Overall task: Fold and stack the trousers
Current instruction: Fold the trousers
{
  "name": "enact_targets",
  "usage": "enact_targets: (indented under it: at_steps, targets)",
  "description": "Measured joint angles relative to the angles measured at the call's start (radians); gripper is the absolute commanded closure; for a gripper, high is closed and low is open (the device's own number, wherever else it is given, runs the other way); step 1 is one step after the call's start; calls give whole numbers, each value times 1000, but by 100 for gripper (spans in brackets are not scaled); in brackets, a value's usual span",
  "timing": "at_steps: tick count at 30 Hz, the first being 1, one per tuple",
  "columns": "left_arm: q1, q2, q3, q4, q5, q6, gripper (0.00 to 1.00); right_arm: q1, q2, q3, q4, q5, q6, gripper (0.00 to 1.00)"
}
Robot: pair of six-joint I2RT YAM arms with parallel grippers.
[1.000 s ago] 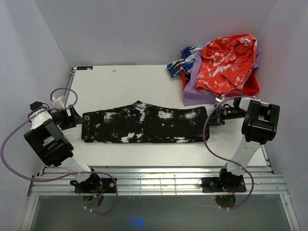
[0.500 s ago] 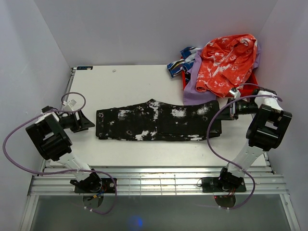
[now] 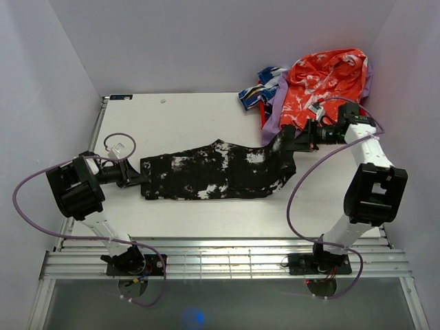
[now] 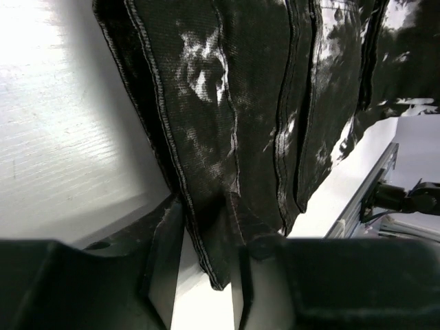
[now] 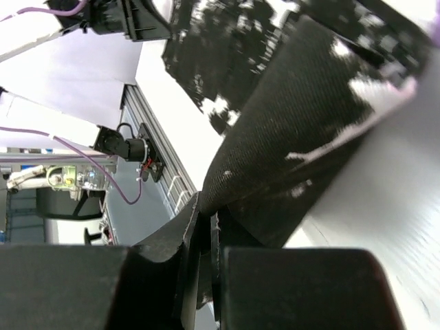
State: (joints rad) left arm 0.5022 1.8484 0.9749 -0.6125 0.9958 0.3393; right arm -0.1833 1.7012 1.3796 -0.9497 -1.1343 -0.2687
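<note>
1. Top external: the trousers lie folded lengthwise across the white table; the left gripper meets their left end; the right gripper lifts their right end beside the orange-red garment and the blue-white-patterned cloth; no writing is readable.
2. Left wrist: the stitched trouser edge sits between the left gripper's part-spread fingers; whether they grip it, I cannot tell.
3. Right wrist: the right gripper is clamped on a black fold.

Folded black-white trousers — stretched across table
</note>
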Motion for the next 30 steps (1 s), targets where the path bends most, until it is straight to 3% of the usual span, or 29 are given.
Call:
enact_targets:
  at_steps: [5, 11, 17, 25, 30]
  targets:
    - [-9, 11, -5, 18, 25, -16, 100, 166, -28, -3, 235, 18, 250, 92]
    - [-29, 11, -11, 24, 30, -15, 100, 364, -6, 24, 393, 64, 407, 92]
    - [-44, 11, -11, 31, 30, -16, 100, 518, 122, 134, 524, 68, 527, 92]
    - [-47, 10, -11, 34, 28, -31, 100, 676, 233, 88, 957, 106, 888, 92]
    - [-47, 8, -11, 35, 21, -35, 100, 751, 298, 92, 1139, 142, 1034, 92]
